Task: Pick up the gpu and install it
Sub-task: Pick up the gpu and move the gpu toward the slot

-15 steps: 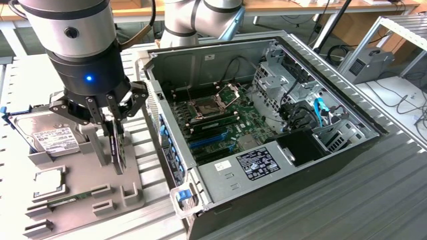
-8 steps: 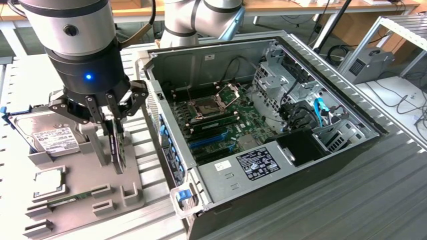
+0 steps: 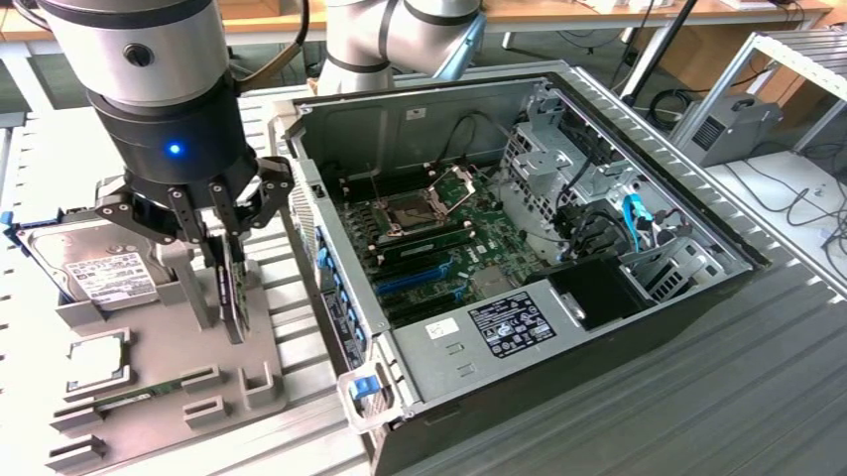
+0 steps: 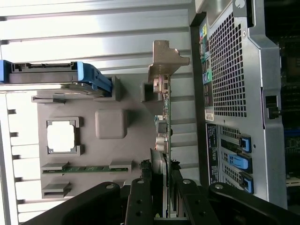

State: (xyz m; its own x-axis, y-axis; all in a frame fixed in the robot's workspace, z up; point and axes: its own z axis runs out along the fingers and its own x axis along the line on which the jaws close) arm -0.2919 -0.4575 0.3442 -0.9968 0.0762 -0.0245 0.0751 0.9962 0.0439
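The gpu (image 3: 236, 297) stands on edge over the grey fixture (image 3: 159, 337), a thin dark card seen edge-on. In the wrist view the gpu (image 4: 165, 117) runs away from the camera as a green board edge ending in a silver bracket. My gripper (image 3: 228, 238) reaches down from above with a finger on each side of the card, shut on it. From the wrist, the gripper (image 4: 161, 190) shows its black fingers (image 4: 140, 197) pressed against both faces. Whether the card has left its holder I cannot tell.
The open computer case (image 3: 662, 169) lies at the exterior view's right of the fixture, motherboard (image 3: 437, 248) facing up. On the fixture sit a hard drive (image 3: 99, 263), a square processor (image 3: 95, 355) and a memory stick (image 3: 139, 394). The case's perforated rear wall (image 4: 234, 93) is close beside the card.
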